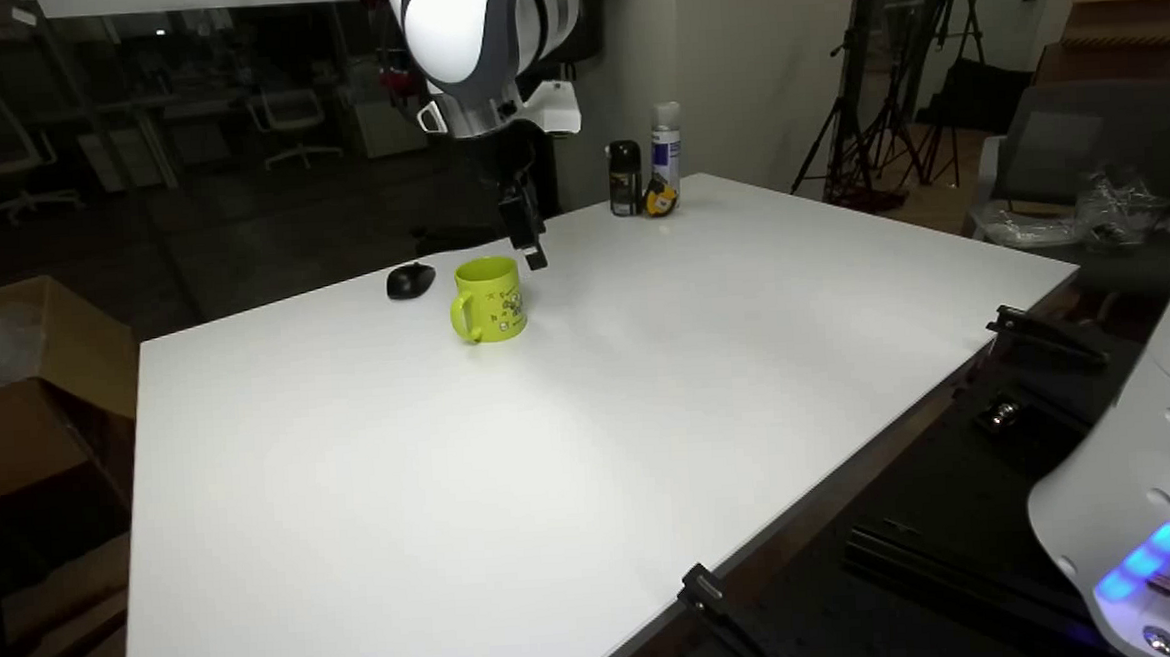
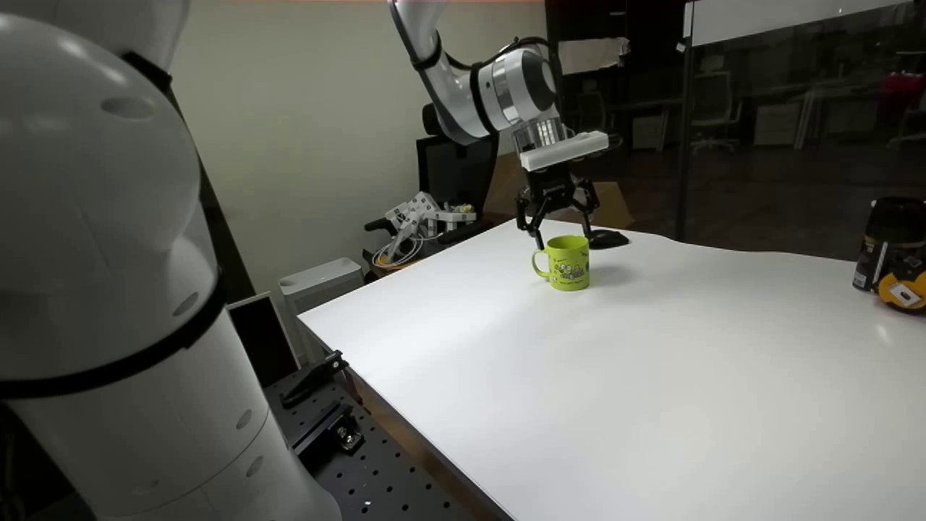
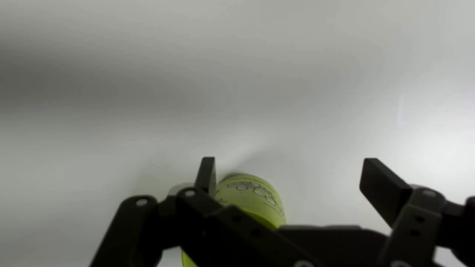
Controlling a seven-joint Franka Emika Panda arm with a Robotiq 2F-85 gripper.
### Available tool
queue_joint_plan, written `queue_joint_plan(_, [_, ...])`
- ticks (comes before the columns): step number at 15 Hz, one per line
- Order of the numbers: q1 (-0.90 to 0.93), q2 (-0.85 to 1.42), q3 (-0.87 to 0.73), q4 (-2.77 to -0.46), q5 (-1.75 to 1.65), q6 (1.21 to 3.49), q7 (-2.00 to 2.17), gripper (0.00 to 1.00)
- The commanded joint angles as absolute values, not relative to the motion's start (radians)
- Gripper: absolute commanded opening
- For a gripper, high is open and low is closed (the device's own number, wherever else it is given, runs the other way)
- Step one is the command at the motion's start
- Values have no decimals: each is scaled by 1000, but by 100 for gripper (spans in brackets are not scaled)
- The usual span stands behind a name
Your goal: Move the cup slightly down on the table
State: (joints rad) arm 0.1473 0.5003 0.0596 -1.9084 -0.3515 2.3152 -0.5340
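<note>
While upright near the spread pincer (image 3: 289, 171), the cup (image 1: 492, 305), its inner floor unseen.

To my eye, robotics lab; in an exterior view, tripods (image 1: 846, 115) far right, desks (image 1: 155, 146) and chairs (image 1: 293, 111) far left; in an exterior view, perforated plate (image 2: 387, 467) by the robot arm (image 2: 101, 289), near left.

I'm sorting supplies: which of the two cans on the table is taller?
The pale-capped white-and-blue spray can: in an exterior view, it rises clearly above the black can standing beside it.
</note>
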Motion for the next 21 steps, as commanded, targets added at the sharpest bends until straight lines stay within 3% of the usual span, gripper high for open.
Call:
queue_joint_plan(1, [110,570,89,-1760,-397,2201,-704,100])
queue_joint_plan(11, [122,776,81,-1393,-269,2190,-596,100])
queue_joint_plan(21, [128,752,88,-1551,-223,2392,-349,100])
